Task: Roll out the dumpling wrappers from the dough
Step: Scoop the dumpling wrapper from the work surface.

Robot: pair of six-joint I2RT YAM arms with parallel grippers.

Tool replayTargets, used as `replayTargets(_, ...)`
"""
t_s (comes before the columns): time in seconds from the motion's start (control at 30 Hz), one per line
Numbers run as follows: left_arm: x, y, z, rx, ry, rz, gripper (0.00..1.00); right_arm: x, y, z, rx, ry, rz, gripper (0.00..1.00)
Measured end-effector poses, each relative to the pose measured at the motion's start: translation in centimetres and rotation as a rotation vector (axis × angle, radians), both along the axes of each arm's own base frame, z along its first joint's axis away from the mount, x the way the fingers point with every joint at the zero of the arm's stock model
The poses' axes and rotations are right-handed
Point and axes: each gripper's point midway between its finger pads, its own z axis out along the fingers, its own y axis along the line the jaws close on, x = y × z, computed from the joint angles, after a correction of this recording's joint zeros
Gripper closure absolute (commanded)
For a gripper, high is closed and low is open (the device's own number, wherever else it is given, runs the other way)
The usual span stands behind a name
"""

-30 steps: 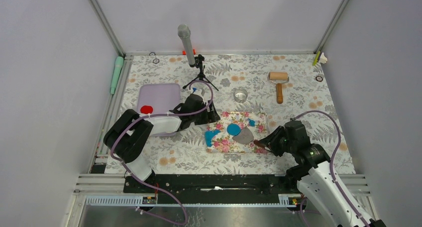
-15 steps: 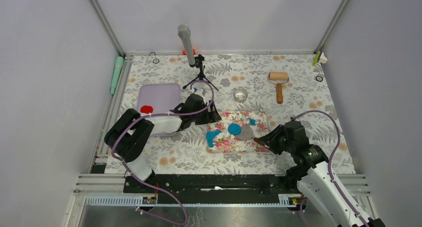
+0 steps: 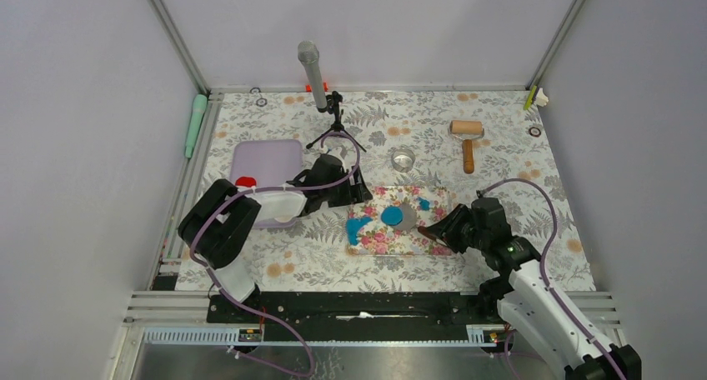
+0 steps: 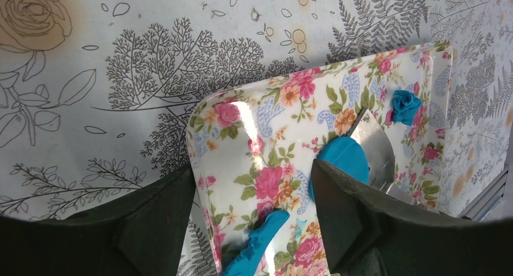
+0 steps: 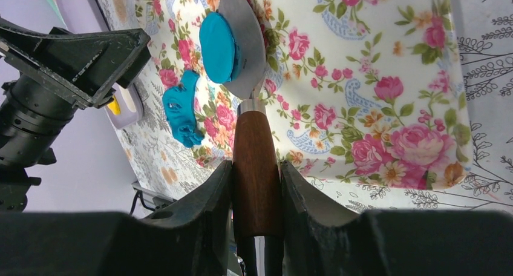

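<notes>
A floral tray (image 3: 438, 207) lies mid-table. On it rests one round blue dumpling wrapper (image 3: 391, 217) (image 4: 345, 158) (image 5: 218, 46), its edge lying on the metal blade of a spatula (image 5: 247, 64). My right gripper (image 3: 446, 230) (image 5: 256, 173) is shut on the spatula's wooden handle (image 5: 256, 155). Leftover dough shows as a ragged strip (image 3: 358, 228) (image 4: 260, 246) (image 5: 179, 115) and a small lump (image 3: 423, 203) (image 4: 404, 105). My left gripper (image 3: 346, 192) (image 4: 251, 185) stands open astride the tray's left corner, with one finger outside the rim and one over the tray.
A wooden roller (image 3: 467, 138) lies at the back right, a small glass (image 3: 403, 158) just behind the tray. A lilac board (image 3: 265, 163) with a red piece (image 3: 245, 182) sits left. A microphone on a tripod (image 3: 321, 88) stands at the back.
My right gripper has pushed the spatula away and leftward, so the blade now reaches the wrapper's edge. The left gripper has barely moved.
</notes>
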Motion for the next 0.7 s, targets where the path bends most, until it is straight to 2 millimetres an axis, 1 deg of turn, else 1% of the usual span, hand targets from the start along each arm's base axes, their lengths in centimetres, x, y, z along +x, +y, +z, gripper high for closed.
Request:
replayTargets(0.33,0.0,-0.6,0.1,-0.017,0.003,-0.02,0.27,-0.2,0.8,-0.1,0.005,0.01,0.078,1.0)
replayTargets(0.43,0.0,-0.6,0.0,-0.015,0.005,-0.024,0.27,-0.3,0.7,0.0,0.001,0.009,0.073,1.0)
replayTargets(0.7,-0.7,-1.0,0.0,-0.012,0.028,-0.049,0.26,-1.4,-0.2,0.7,-0.019,-0.002,0.053,1.0)
